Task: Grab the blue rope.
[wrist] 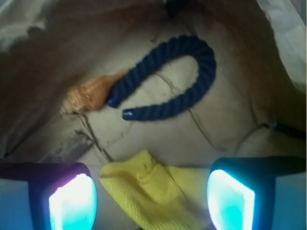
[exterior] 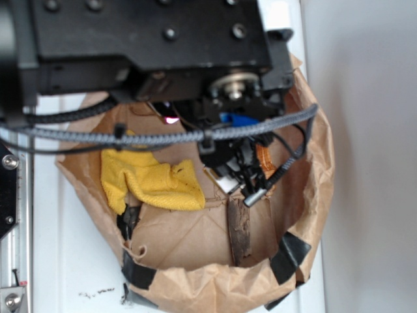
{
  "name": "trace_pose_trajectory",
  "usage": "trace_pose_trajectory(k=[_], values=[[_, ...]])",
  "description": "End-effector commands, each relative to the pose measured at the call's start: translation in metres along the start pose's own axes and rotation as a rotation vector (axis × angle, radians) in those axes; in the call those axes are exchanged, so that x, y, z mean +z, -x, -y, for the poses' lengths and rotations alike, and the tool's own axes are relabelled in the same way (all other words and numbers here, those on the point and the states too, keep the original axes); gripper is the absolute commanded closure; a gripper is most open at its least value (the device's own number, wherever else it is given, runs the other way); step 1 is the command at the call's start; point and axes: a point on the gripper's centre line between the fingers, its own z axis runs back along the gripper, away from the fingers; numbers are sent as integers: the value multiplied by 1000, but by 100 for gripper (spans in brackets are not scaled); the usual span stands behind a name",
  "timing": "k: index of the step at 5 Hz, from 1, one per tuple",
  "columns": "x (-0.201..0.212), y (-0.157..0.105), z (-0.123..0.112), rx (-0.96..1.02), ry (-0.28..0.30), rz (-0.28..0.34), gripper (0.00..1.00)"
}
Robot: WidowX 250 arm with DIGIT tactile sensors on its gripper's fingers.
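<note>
— Wrist view first: blue rope [wrist: 184, 79] lying in a U on the brown paper floor [wrist: 201, 134] of the bag, both capped ends pointing toward the orange object [wrist: 91, 95], one end touching or almost touching it.

— And the gripper [wrist: 151, 201]?

— Spread wide, nothing between the two glowing pads [wrist: 72, 203]. Hovering above the yellow cloth [wrist: 153, 191], well short of the rope. Not yet a grasp, only an approach.

— Best place to take hold?

— Probably the curved top of the U or the straight run on the far side, away from the orange object. Less chance of pinching two things at once there.

— Orientation?

— Jaws across the strand, not along it. Thick twisted rope, likely soft and a little springy, so a full close onto a single strand looks safer than trying to span both legs of the U.

— Anything to watch from the exterior view?

— Rope mostly hidden under the arm; only a bright blue bit [exterior: 236, 119] showing beneath the wrist. Crumpled paper bag wall [exterior: 313, 195] rising close on that side, and the grey braided cable [exterior: 163, 134] hanging across. Worth keeping the descent straight down, clear of the wall, and not dragging the cloth along.

— Depth?

— Low enough for the pads to straddle the strand down to the paper, then close.
</note>
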Motion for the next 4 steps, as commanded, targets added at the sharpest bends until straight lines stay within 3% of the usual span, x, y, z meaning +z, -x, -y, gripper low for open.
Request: trace_pose_trajectory(k=[1,3,4], values=[[-29,-29,-20,122,48,63,0],[-38,-27,-46,142,44,105,0],[-34,-27,-54,249,44,99,0]])
